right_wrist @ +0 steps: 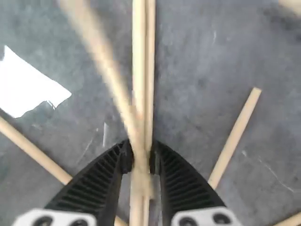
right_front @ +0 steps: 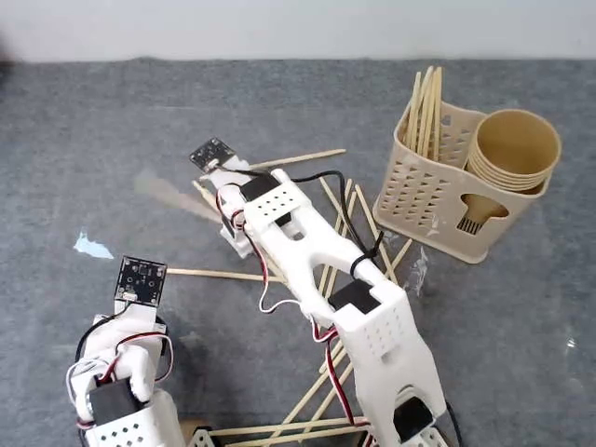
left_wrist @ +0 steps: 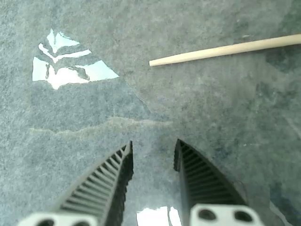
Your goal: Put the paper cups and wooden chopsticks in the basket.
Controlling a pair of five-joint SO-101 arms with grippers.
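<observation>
My right gripper (right_wrist: 139, 153) is closing on a wooden chopstick (right_wrist: 106, 80) that slants away from its jaws, with two more chopsticks (right_wrist: 143, 56) lying on the mat under it. In the high view this chopstick (right_front: 172, 196) sticks out to the left of the right arm (right_front: 307, 251). My left gripper (left_wrist: 153, 148) hangs open over bare mat, near the end of a lying chopstick (left_wrist: 225, 49). The beige basket (right_front: 428, 200) at the right holds several upright chopsticks (right_front: 426, 112) and a stack of paper cups (right_front: 514, 149).
More chopsticks lie loose: one behind the right arm (right_front: 298, 158), some beside the basket (right_front: 358, 209), some at the front edge (right_front: 298, 430). A scrap of clear tape (right_front: 91, 246) sticks to the grey mat at the left. Open mat lies at the far left.
</observation>
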